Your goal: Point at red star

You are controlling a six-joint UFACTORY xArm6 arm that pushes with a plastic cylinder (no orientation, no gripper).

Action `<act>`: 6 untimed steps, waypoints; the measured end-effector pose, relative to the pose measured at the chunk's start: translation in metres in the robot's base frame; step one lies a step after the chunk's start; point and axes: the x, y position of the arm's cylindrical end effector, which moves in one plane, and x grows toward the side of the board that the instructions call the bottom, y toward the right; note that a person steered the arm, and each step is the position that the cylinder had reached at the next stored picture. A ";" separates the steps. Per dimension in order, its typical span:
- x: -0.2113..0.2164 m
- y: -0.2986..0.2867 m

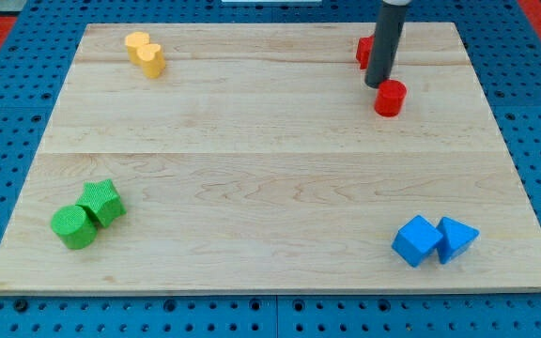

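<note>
Upper right of the frame: my tip (377, 84) sits between a red block (363, 51), mostly hidden behind the rod and probably the red star, and the red cylinder (390, 98) just below-right. No hand on this rig, so nothing is clenched or grasped; the rod only points. Best move, I'd judge: slide a short way toward the frame's top-left along the surface (252, 160), stop just beside the star, and avoid nudging the cylinder.

I found the red star-shaped block (363, 51) lying flat near the view's top right board edge, largely hidden behind my rod.
</note>
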 end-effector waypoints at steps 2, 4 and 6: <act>0.046 0.020; -0.035 -0.110; -0.119 -0.048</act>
